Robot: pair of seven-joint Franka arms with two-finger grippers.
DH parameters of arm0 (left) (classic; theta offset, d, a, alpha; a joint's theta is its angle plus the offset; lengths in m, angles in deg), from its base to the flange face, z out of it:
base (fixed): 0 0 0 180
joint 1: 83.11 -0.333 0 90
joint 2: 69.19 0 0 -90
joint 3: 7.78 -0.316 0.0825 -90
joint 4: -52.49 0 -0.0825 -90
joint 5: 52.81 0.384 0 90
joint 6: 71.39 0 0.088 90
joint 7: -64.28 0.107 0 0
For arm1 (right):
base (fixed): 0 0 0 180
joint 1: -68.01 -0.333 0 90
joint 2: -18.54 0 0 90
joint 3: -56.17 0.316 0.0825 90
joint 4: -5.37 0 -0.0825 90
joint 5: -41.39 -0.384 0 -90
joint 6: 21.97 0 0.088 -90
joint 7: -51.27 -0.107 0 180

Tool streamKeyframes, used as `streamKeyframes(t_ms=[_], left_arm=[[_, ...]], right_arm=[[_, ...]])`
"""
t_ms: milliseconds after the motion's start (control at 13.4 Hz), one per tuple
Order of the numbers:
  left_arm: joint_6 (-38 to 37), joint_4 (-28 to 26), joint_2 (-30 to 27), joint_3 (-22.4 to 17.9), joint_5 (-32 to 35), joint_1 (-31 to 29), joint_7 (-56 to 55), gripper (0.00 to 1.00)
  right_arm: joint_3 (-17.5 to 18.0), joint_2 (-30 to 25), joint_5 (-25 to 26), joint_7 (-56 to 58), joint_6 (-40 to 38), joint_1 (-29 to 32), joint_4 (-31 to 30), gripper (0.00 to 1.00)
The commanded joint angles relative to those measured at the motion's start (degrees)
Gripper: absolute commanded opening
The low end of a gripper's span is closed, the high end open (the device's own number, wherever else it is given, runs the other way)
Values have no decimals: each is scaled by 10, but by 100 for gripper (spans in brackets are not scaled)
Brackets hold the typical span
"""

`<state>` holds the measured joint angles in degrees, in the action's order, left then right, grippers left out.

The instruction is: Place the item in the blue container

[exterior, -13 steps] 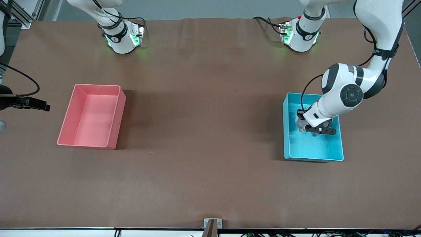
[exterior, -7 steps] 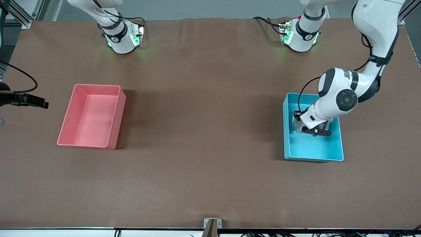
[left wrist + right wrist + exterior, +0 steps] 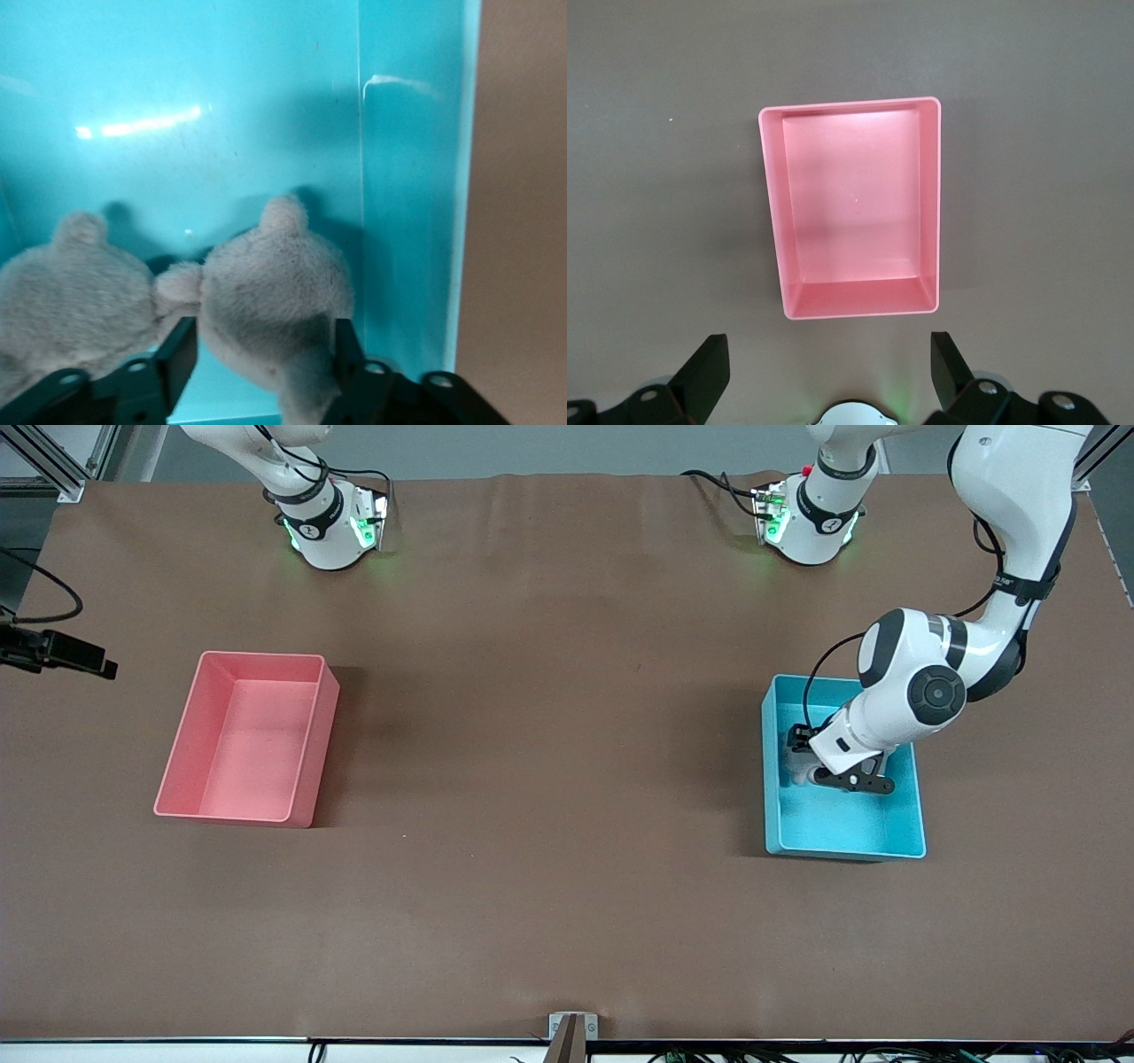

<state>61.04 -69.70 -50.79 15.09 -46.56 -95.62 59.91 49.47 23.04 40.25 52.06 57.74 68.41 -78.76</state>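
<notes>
The blue container (image 3: 846,824) stands toward the left arm's end of the table. My left gripper (image 3: 804,769) reaches down inside it, close to the wall on the right arm's side. A grey plush item (image 3: 266,297) lies on the container's floor (image 3: 221,106) between the spread fingers (image 3: 177,354). One finger stands clear of the plush; the other is right against it. A second furry lump of the plush (image 3: 75,283) lies beside it. My right gripper (image 3: 828,354) is open and empty, high over the table beside the pink bin.
A pink-red bin (image 3: 244,735) stands empty toward the right arm's end of the table. A dark part of the right arm's hand (image 3: 58,654) shows at the edge of the front view. Bare brown table lies between the two bins.
The left gripper's fingers have spread apart from the plush inside the blue container. The right arm's hand has shifted toward the robots' bases.
</notes>
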Motion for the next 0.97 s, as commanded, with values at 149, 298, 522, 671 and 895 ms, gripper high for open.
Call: streamKeyframes(t_ms=[149,298,522,671,895], left_arm=[[-107,26,-107,5,-1,-6,2,100],[-151,41,-142,7,-4,-4,1,100],[-214,56,-219,6,-60,-5,6,100],[-292,104,-238,5,-63,-5,5,100],[-341,164,-251,-1,-64,-7,5,100]], right_arm=[[1,-74,-6,5,16,0,-72,100],[1,-84,-5,6,12,0,-73,100],[2,-103,-2,6,11,1,-88,100],[2,-110,-1,7,10,0,-89,100],[3,-121,0,8,11,0,-88,100]])
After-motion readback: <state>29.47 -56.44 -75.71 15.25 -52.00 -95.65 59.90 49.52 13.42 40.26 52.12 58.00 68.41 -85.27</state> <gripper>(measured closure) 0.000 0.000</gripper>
